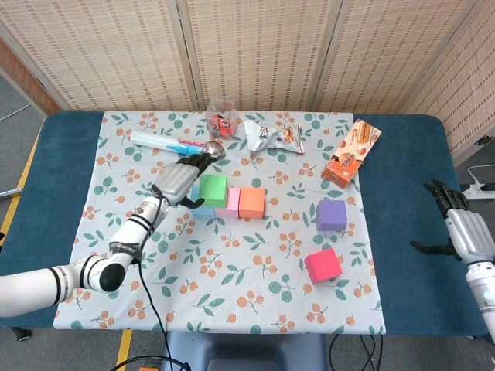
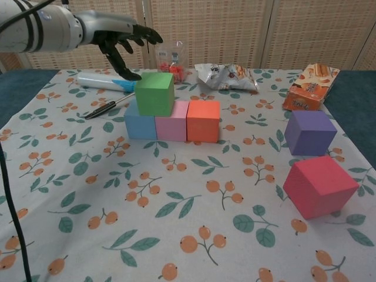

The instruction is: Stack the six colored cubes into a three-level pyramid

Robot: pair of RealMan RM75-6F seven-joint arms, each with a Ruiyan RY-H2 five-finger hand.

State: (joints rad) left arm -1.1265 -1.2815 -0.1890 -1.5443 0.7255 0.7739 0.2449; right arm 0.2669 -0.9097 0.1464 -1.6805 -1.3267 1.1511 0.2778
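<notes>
Since the left hand (image 2: 120, 41) hangs empty with fingers spread beside the green foam cube (image 2: 155, 93), the purple foam cube (image 2: 309, 133) — well off toward the idle, loosely spread right hand (image 1: 456, 224) — lies nearer that arm.

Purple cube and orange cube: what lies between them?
Only bare floral cloth separates the orange cube from the purple cube; the chest view shows it.
</notes>
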